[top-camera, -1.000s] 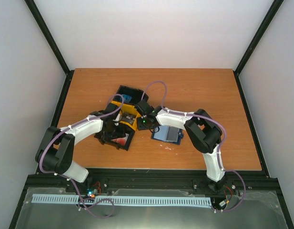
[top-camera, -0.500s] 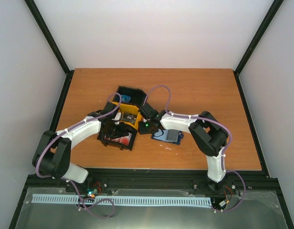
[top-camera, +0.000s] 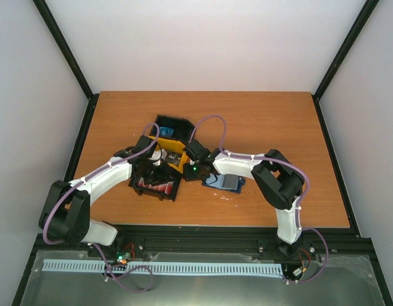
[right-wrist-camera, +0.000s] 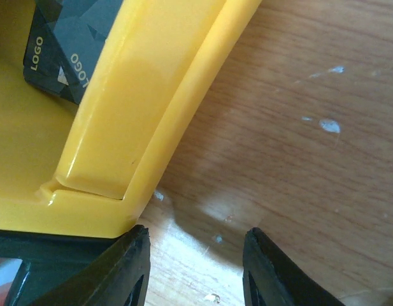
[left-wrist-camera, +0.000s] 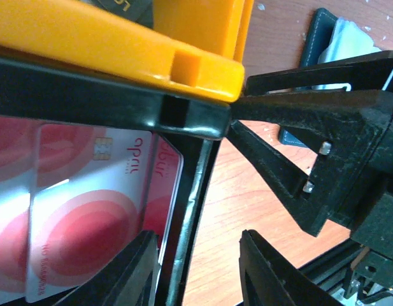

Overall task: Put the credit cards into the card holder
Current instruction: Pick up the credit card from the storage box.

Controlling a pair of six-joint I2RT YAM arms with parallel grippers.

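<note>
Orange-brown wooden worktop (top-camera: 279, 127) inside a white-walled enclosure, seen from above. Near its middle a black bin (top-camera: 136, 187) holds the red and white credit cards (left-wrist-camera: 88, 217), lying flat and overlapping. A yellow bin (left-wrist-camera: 120, 44) touches its far-right side, with a dark card marked LOGO (right-wrist-camera: 56, 51) inside. The card holder (top-camera: 227, 182), a dark blue wallet with a paler inside, lies on the worktop just right of the bins. It appears open, and no red card shows in it.

My left arm (top-camera: 107, 175) reaches down at the black bin. My left jaws are partly open and grip nothing. One fingertip (left-wrist-camera: 135, 268) hangs over the cards and the other is outside, with the bin's right wall in the gap between them. My right arm (top-camera: 237, 164) is low between the bins and the wallet. My right jaws are partly open and empty, over bare wood beside the yellow bin's corner.

I judge the step in hand to be fetching a card. Next, my left jaws should shift fully inside the wall and pinch one card by its edge. They should then lift it clear and carry it right to the wallet, which my right jaws may need to steady.
</note>
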